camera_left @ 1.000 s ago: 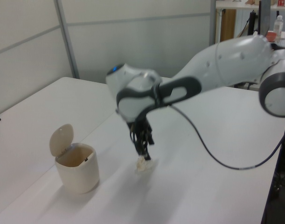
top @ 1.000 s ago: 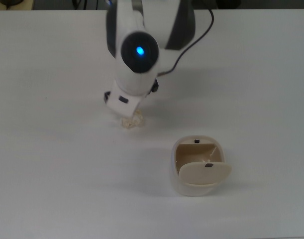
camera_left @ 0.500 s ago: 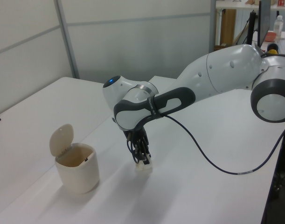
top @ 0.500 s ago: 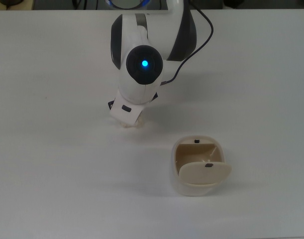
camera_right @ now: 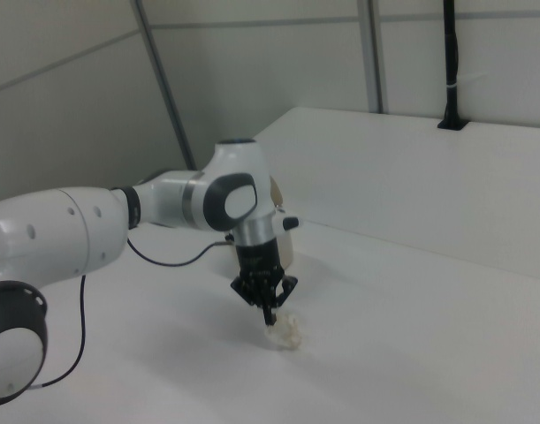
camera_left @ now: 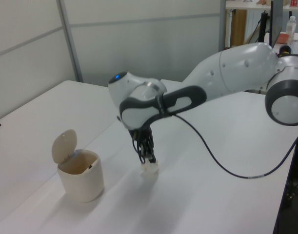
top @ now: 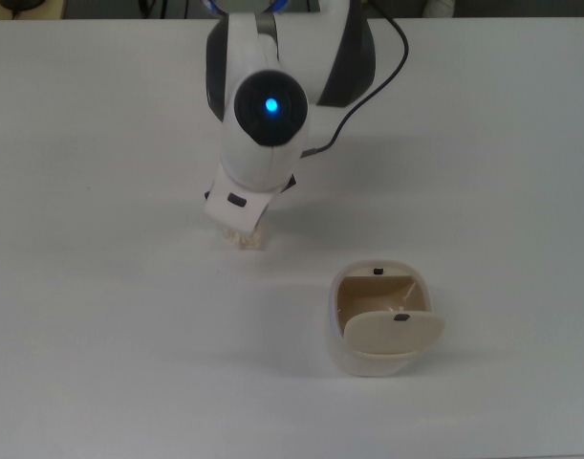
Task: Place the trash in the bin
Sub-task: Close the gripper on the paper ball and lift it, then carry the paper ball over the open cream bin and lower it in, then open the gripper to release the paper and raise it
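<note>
Grasp step in hand. Tool (camera_right: 270, 320) lowered onto paper wad (camera_right: 285, 334), now just above desk (top: 100, 316); fingers closed on it. Next: wad lifted higher, carried to open-lidded bin (top: 379, 320), well apart.

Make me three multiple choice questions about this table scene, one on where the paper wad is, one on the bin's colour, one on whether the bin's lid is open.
1. Where is the paper wad?
A. inside the bin
B. in the gripper, just above the table
C. on the floor

2. What colour is the bin?
A. cream
B. blue
C. black

3. The bin's lid is:
A. shut
B. missing
C. swung open

Answers: 1 B, it hangs from the gripper's fingers, just above the table. 2 A, its walls are cream-beige. 3 C, the flap stands up and the inside shows.
</note>
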Action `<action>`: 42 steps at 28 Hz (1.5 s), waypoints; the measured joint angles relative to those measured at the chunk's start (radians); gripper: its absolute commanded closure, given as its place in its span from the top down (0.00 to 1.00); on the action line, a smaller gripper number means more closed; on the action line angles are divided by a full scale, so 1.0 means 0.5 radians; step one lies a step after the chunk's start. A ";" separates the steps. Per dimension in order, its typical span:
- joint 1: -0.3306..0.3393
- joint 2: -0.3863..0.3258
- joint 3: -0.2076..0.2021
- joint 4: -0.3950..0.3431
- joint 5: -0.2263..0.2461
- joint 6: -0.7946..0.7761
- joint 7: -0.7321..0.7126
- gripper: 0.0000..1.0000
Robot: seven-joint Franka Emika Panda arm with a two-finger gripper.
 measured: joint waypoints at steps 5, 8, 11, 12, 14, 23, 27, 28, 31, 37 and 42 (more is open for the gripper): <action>-0.049 -0.206 -0.007 0.021 0.004 -0.123 -0.102 0.00; -0.059 -0.306 -0.006 0.020 0.027 -0.140 -0.122 0.00; -0.053 -0.338 0.007 0.019 0.057 -0.108 -0.122 0.00; -0.048 -0.340 0.012 0.019 0.071 -0.069 -0.120 0.00; -0.024 -0.335 0.022 0.015 0.104 0.059 -0.089 0.00; 0.119 -0.286 0.053 -0.035 0.199 0.651 0.178 0.00; 0.141 -0.238 0.115 -0.049 0.256 0.962 0.260 0.00; 0.142 -0.223 0.133 -0.053 0.260 1.036 0.285 0.00; 0.144 -0.168 0.180 -0.063 0.262 1.241 0.382 0.21; 0.159 -0.080 0.200 -0.064 0.262 1.356 0.474 1.00; 0.167 -0.060 0.202 -0.063 0.261 1.358 0.508 1.00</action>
